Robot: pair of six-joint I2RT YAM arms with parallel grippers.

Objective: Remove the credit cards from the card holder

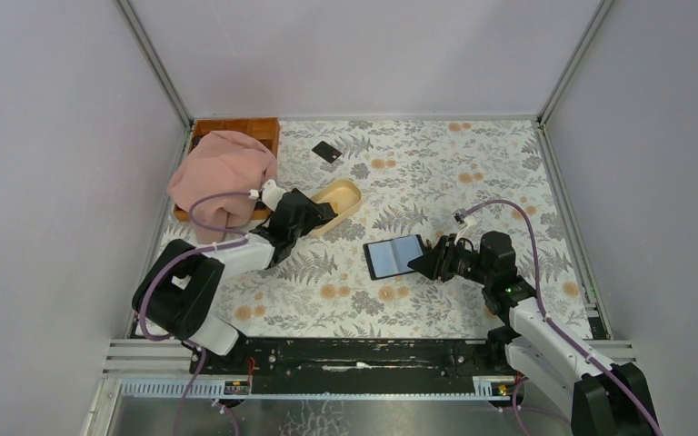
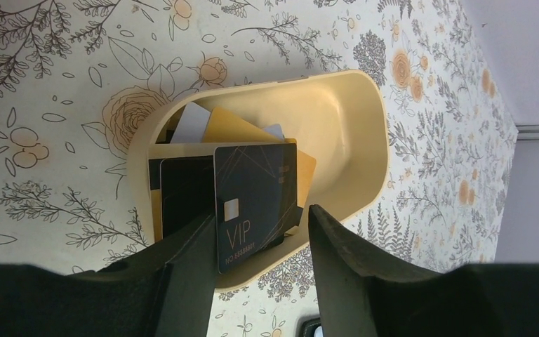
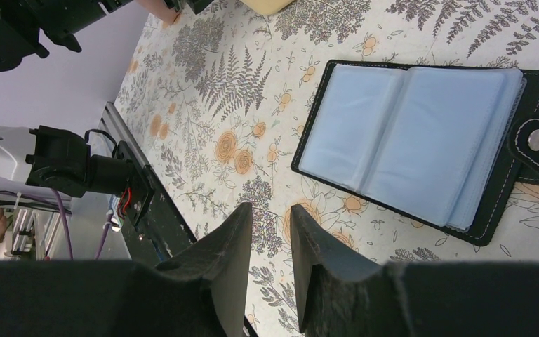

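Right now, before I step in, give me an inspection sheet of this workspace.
Surface: floral tablecloth, lying flat.
Job's things: card holder lies open, visible sleeves look empty; credit cards piled in beige dish; one black card lies apart at the far side.
Clutter: pink cloth over wooden tray.
Grippers: left gripper open above the dish; right gripper slightly open, empty, beside the holder.
Cables: purple cables looped along both arms.
Surroundings: plain grey walls.
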